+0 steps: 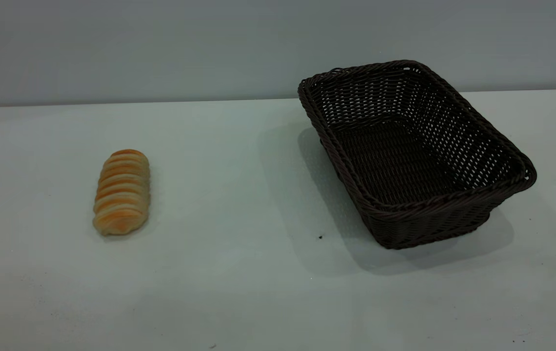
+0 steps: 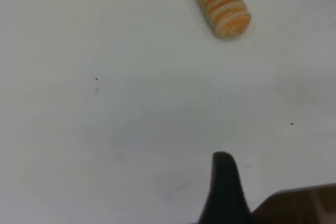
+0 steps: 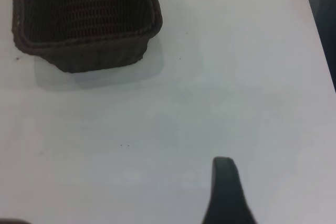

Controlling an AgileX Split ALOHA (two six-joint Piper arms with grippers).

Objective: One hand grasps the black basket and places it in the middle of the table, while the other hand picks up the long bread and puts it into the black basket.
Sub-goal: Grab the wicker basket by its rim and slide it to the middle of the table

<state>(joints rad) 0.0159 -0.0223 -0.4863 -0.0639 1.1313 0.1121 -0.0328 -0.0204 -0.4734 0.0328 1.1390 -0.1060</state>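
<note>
The long bread (image 1: 122, 191) lies on the left part of the table (image 1: 239, 243), golden-orange with pale ridges. It also shows in the left wrist view (image 2: 221, 3), well away from my left gripper (image 2: 226, 192), of which only one black tip shows. The black basket (image 1: 412, 151) stands empty on the right part of the table, turned at an angle. It shows partly in the right wrist view (image 3: 84, 19), well away from my right gripper (image 3: 227, 192), of which also only one black tip shows. Neither gripper appears in the exterior view. Neither touches anything.
A grey wall runs behind the table's far edge (image 1: 161, 101). The table's side edge (image 3: 317, 30) shows in the right wrist view, with dark floor beyond. A brown blurred shape (image 2: 299, 205) sits beside the left gripper.
</note>
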